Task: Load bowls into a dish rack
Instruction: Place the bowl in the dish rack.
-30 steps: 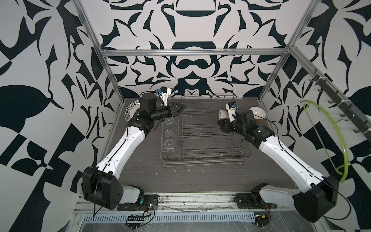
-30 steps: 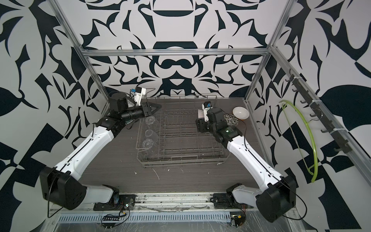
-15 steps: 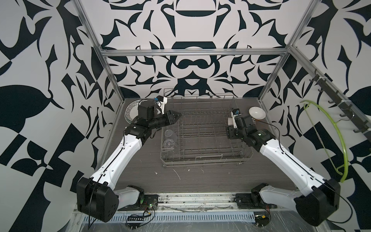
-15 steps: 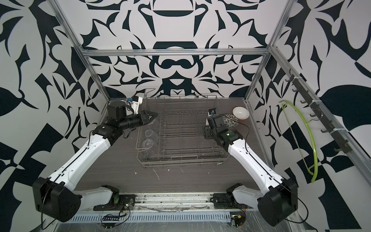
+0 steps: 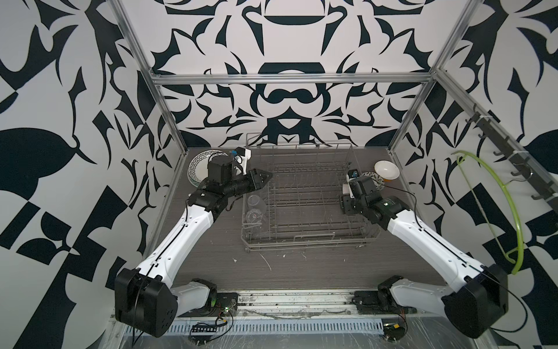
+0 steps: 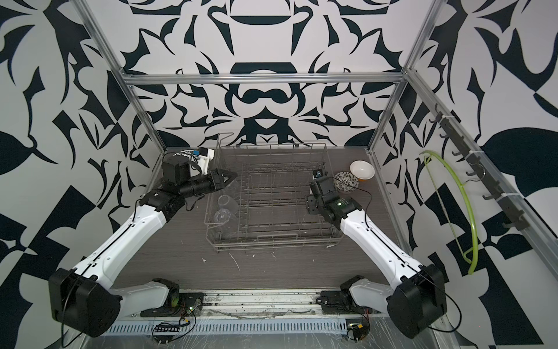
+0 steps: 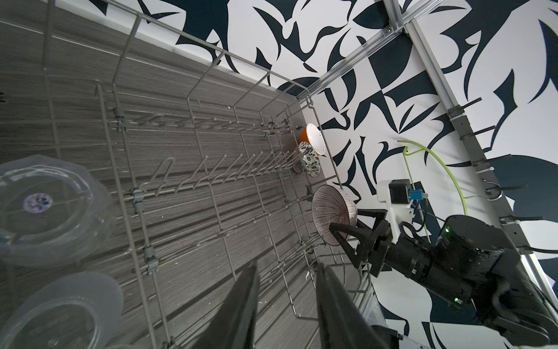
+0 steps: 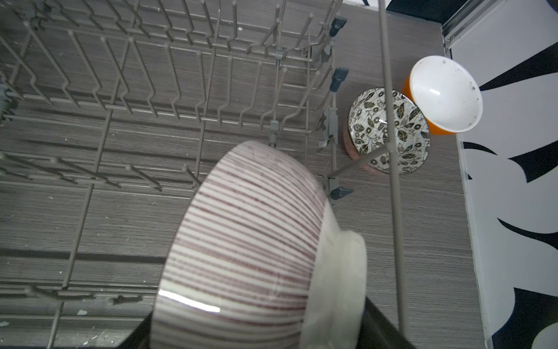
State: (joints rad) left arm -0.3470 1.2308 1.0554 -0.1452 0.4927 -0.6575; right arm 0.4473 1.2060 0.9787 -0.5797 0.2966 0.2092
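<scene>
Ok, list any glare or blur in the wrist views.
Right wrist view: a bright glare streak crosses the striped bowl low on its side. Left wrist view: the left gripper and the clear glasses look blurred, close to the lens.

Our left arm climbs from its base at 7 o'clock in both top views toward 1 o'clock. The wrist is bent so our left pincer points to 3 o'clock, roughly level, its fingers parted with nothing between them. Our right arm reaches from 5 o'clock toward 11 o'clock, wrist dipped downward. Our right pincer is clamped on the striped bowl.
</scene>
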